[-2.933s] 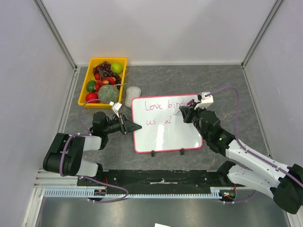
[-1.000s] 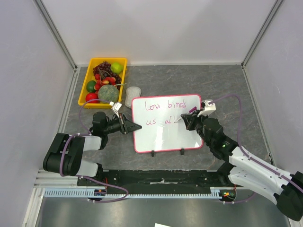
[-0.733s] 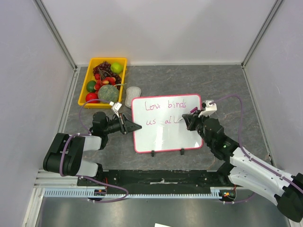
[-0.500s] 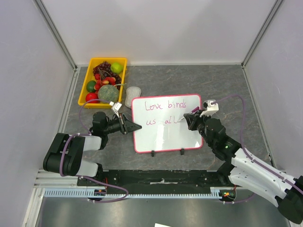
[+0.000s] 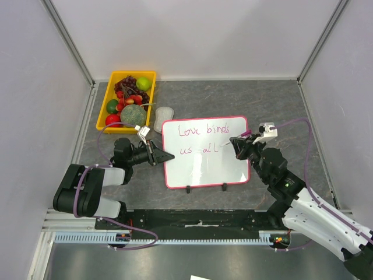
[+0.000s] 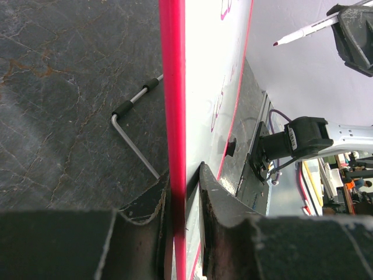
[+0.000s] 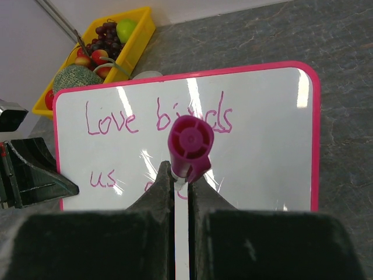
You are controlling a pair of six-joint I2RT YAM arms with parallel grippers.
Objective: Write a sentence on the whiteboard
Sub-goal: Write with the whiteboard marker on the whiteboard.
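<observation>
Whiteboard (image 5: 204, 169) edge pinched by left gripper (image 5: 169, 157), right gripper (image 5: 236, 143) pinching marker (image 7: 190, 140), fruit tray (image 5: 133, 73) behind.

Whiteboard (image 5: 204, 169) mid-table; sentence (image 5: 204, 129) on its far half; eraser (image 5: 164, 113) just behind; fruit bin (image 5: 133, 73) behind-left.

Glossy smooth whiteboard (image 5: 204, 169); matt stone-look table (image 5: 233, 99); shiny plastic crate (image 5: 134, 73).

The whiteboard (image 5: 204, 169) is glossy white with a thin pink-red frame, and the sentence (image 7: 111, 122) on it is pink-magenta. The marker (image 7: 190, 142) by its right edge has a magenta end and a white barrel. The bench (image 5: 274, 105) under it is dark grey with pale marbled veins, and the tray (image 5: 134, 73) behind it is bright yellow.
</observation>
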